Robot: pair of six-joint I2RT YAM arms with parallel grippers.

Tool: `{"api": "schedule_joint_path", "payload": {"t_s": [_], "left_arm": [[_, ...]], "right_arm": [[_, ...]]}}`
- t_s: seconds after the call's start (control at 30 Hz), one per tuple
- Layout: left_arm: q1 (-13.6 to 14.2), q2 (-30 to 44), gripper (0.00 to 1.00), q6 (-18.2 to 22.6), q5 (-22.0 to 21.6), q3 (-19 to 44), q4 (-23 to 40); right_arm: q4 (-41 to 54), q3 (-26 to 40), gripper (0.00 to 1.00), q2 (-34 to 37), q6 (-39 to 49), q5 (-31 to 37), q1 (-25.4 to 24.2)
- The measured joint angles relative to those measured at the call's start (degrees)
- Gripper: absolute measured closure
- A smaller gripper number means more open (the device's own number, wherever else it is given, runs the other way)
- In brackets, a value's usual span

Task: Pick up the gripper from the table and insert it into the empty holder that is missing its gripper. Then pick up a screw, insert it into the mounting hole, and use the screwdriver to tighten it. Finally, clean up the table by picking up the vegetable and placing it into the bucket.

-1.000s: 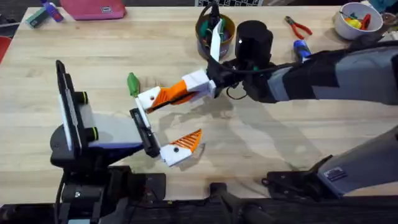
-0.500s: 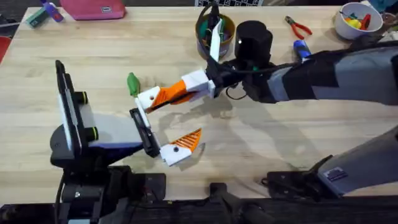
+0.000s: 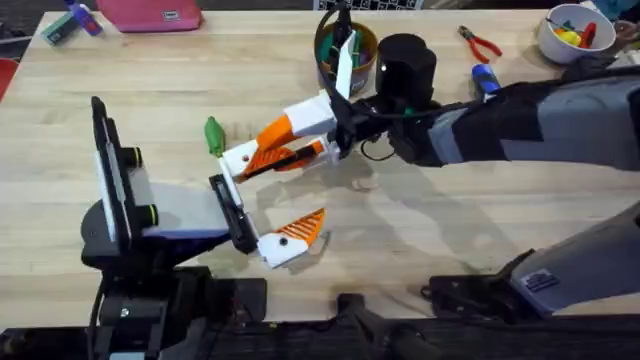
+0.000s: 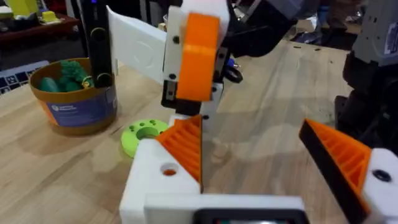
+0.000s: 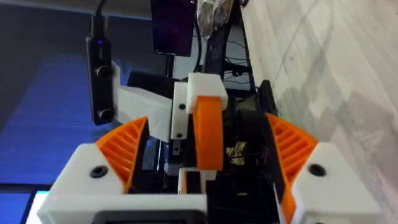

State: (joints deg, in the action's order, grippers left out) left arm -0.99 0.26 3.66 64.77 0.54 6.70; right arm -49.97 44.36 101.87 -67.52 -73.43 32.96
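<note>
My right gripper [image 3: 281, 143] reaches across the table and stands open astride the far finger of my left gripper [image 3: 296, 186]. In the right wrist view the orange gripper wedge [image 5: 208, 134] sits on its white holder [image 5: 203, 86], between my own orange pads [image 5: 124, 149]. The left gripper is open wide, both fingers bearing orange wedges. The green vegetable [image 3: 213, 135] lies on the table just beyond the left arm's far finger. The bucket [image 3: 347, 52] stands at the back centre. The blue screwdriver [image 3: 484, 80] pokes out from behind the right arm.
The black cylinder [image 3: 406, 65] beside the bucket is part of the right arm. Red-handled pliers [image 3: 480, 43] and a white bowl [image 3: 570, 32] sit at the back right. A pink case [image 3: 150, 14] lies at the back left. A lime-green disc [image 4: 144, 134] rests near the bucket.
The right gripper's fingers, earlier closed together on the left arm's far finger, have spread apart. The left arm has stayed put.
</note>
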Motion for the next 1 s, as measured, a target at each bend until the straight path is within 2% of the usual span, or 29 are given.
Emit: {"api": "schedule_joint_path", "payload": {"t_s": [0.2,0.3,0.4,0.5,0.7,0.87,1.0], "left_arm": [[0.0,0.0,0.015,0.0,0.0,0.0,0.0],[0.0,0.0,0.015,0.0,0.0,0.0,0.0],[0.0,0.0,0.016,0.0,0.0,0.0,0.0],[0.0,0.0,0.015,0.0,0.0,0.0,0.0],[0.0,0.0,0.015,0.0,0.0,0.0,0.0],[0.0,0.0,0.014,0.0,0.0,0.0,0.0],[0.0,0.0,0.014,0.0,0.0,0.0,0.0]], "right_arm": [[0.7,0.1,0.009,-0.4,0.0,1.1,0.0],[6.9,0.1,0.009,-4.0,1.4,2.7,-0.3],[21.9,0.5,0.009,-10.4,6.3,5.9,-1.4],[41.8,2.1,0.008,-17.3,13.6,11.6,-3.3],[77.1,12.2,0.009,-26.7,29.5,29.1,-7.6],[95.6,24.3,0.008,-27.0,38.7,44.5,-7.7],[104.5,31.0,0.007,-23.3,41.7,54.4,-6.7]]}}
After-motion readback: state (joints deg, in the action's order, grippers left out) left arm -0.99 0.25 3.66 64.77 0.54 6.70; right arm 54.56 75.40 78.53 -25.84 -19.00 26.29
